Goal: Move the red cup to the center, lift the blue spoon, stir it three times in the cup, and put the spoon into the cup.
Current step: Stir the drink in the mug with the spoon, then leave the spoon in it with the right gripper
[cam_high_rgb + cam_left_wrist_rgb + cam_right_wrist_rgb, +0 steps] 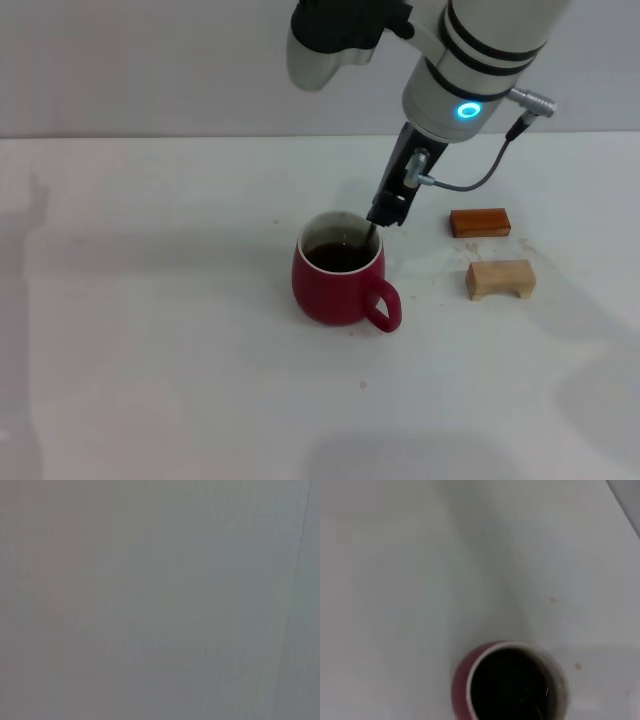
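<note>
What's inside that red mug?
The red cup holds dark liquid. The right hand dips the blue spoon in; its bowl is hidden below the surface.

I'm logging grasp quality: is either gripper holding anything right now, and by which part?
The right gripper, at the red cup's rim, seems to hold the blue spoon by its hidden handle; only the metal neck shows.

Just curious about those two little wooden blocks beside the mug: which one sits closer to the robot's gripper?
The darker, reddish-brown flat wooden block, lying farther back on the table. The pale notched wooden block sits nearer the front, farther from the right gripper.
</note>
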